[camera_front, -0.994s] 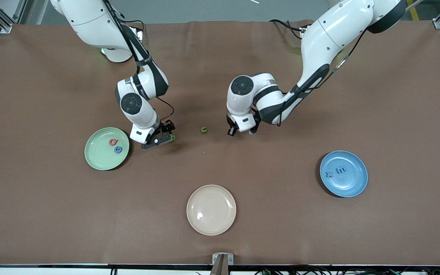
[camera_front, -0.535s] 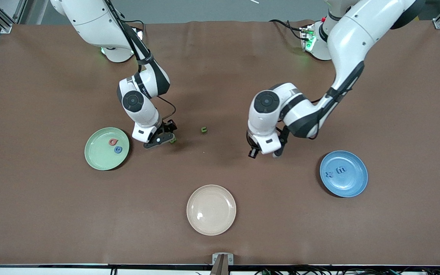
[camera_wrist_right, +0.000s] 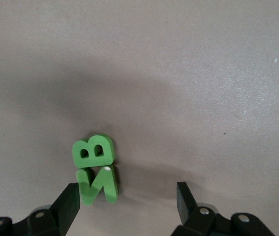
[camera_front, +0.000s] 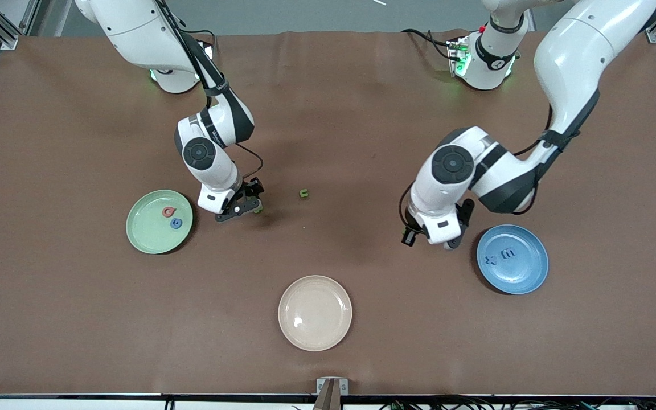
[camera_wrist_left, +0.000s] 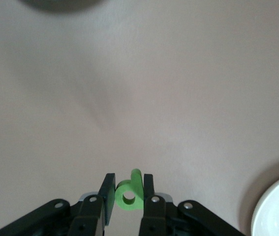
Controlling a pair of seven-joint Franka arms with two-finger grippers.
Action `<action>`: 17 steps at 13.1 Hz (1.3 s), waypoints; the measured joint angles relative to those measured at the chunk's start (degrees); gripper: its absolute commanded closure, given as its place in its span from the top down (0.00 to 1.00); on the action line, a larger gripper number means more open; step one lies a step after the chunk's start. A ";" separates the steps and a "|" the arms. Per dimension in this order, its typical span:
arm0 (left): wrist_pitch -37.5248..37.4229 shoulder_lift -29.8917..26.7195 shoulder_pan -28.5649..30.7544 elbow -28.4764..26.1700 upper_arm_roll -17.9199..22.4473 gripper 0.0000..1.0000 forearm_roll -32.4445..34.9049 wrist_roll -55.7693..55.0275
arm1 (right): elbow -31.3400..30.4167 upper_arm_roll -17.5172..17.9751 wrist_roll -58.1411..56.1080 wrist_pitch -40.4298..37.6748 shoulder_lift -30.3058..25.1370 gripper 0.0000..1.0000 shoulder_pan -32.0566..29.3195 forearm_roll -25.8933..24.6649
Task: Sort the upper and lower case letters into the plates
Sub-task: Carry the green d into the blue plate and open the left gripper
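The letters are being sorted, and the job is looking about half done. Four of the eight are lying in plates. A pink-red letter [camera_front: 169, 212] and a blue letter [camera_front: 176, 223] are sitting in the green plate [camera_front: 144, 230], toward the right arm's end of the table. Two more blue letters, an x [camera_front: 491, 261] and an m [camera_front: 508, 252], are sitting in the blue plate [camera_front: 527, 276], toward the left arm's end.

A fifth letter is on its way. The left gripper [camera_wrist_left: 129, 182] is squeezing a small green letter with a round hole [camera_wrist_left: 128, 197] tight between its fingers. It is hanging over the bare table [camera_front: 362, 353], just beside the blue plate. The letter is looking like a small-case one, so I think it is going in with the x and the m.

Three green letters are waiting on the table. A big B [camera_wrist_right: 94, 151] and a big N [camera_wrist_right: 98, 184] are lying touching each other, near the green plate. The right gripper [camera_wrist_right: 128, 196] is hanging low over them with its fingers wide apart and nothing in them. The N is touching one finger. The last green letter [camera_front: 304, 193] is lying alone near the middle of the table, too tiny to read.

The cream plate [camera_front: 315, 312], nearest the front camera, is holding nothing.
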 measured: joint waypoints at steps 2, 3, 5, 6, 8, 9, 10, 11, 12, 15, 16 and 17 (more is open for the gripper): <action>-0.20 0.01 3.22 -0.04 0.16 0.00 0.00 5.76 | 0.04 0.21 0.01 -0.01 -0.01 0.84 0.04 0.76; -0.27 0.05 5.17 -0.09 0.23 0.00 0.00 8.90 | 0.05 0.48 0.05 -0.01 -0.01 0.81 0.21 0.94; -0.55 0.42 7.97 -0.44 0.80 0.00 0.00 13.35 | 0.06 0.87 0.19 0.11 -0.01 0.76 0.99 1.02; -0.60 0.72 8.42 -0.62 1.78 0.00 0.00 14.81 | 0.06 0.92 0.28 0.20 -0.01 0.70 1.40 1.06; -0.61 1.32 8.50 -0.80 3.76 0.00 0.00 16.95 | 0.06 0.92 0.27 0.69 -0.01 0.54 1.71 1.07; -0.62 1.44 8.47 -0.87 4.81 0.00 0.01 18.31 | 0.06 0.91 0.21 0.83 -0.01 0.51 1.71 1.06; -0.65 1.47 8.47 -0.97 6.08 0.01 0.02 20.22 | 0.05 0.91 0.17 0.93 -0.01 0.51 1.71 1.05; -0.66 1.47 8.56 -1.12 7.43 0.01 0.02 22.52 | 0.02 0.89 0.16 1.05 -0.01 0.51 1.71 1.05; -0.66 1.48 8.91 -1.23 8.61 0.01 0.03 24.97 | -0.03 0.86 0.16 1.16 0.02 0.48 1.71 1.05; -0.66 1.48 12.30 -1.36 9.56 0.39 0.03 34.04 | -0.14 0.82 0.05 2.22 0.49 0.31 1.71 1.02; -0.65 1.49 13.63 -1.37 9.87 0.99 0.03 36.54 | -0.13 0.64 -0.21 2.32 0.44 0.17 1.68 0.94; -0.52 1.55 14.66 -1.37 10.42 1.00 0.03 38.13 | -0.15 0.60 -0.95 2.30 0.45 0.00 1.60 0.94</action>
